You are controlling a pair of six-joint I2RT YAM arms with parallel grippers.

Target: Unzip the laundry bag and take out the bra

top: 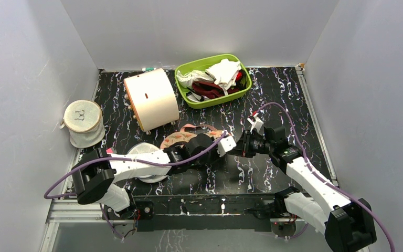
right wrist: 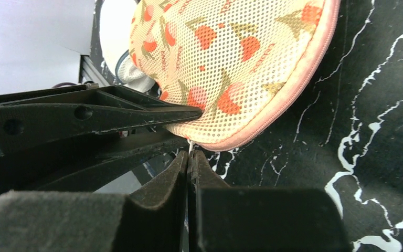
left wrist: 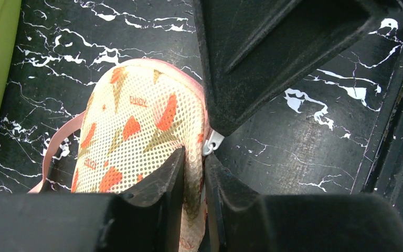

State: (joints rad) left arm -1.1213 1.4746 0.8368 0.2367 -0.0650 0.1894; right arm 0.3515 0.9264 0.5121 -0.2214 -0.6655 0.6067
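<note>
The laundry bag [top: 180, 139] is a flat peach mesh case with red and green print and pink zip edging, lying mid-table and partly hidden under my left arm. In the left wrist view my left gripper [left wrist: 194, 176] is closing on the bag's [left wrist: 136, 131] edge fabric, next to the white zip pull [left wrist: 213, 143]. In the right wrist view my right gripper [right wrist: 190, 157] is shut on the thin zip pull at the rim of the bag [right wrist: 231, 52]. The grippers meet tip to tip at the bag's right end, left [top: 229, 147] and right [top: 240, 145]. The bra is hidden.
A green tub [top: 244, 90] holding white cloths and a dark red garment stands at the back. A large cream cylinder [top: 151, 98] lies left of it. A white mesh pouch [top: 84, 123] sits at the far left. A round white disc [top: 142, 152] lies under my left arm.
</note>
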